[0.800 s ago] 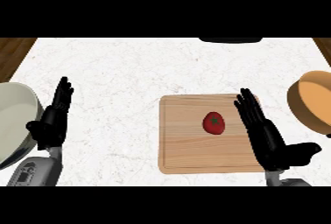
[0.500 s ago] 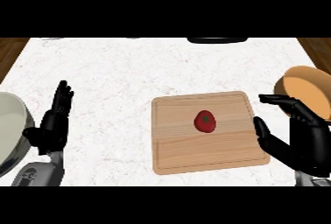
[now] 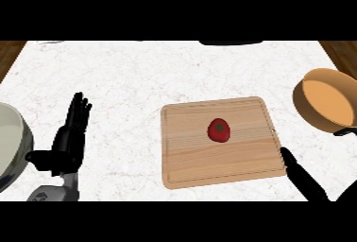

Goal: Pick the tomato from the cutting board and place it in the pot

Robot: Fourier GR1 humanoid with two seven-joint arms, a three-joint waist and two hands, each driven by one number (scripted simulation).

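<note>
Tomato point(image 3: 219, 130) lying untouched mid cutting board point(image 3: 195, 160), orange pot point(image 3: 327, 101) at right; left robot hand point(image 3: 66, 142) open, fingers straight; right robot hand point(image 3: 301, 177) fingers extended, empty.

the white marbled counter point(image 3: 153, 75) carried a wooden cutting board point(image 3: 230, 160) right of centre, an orange pot point(image 3: 327, 101) at its right edge, and a pale bowl point(image 3: 10, 142) at its left edge.
</note>
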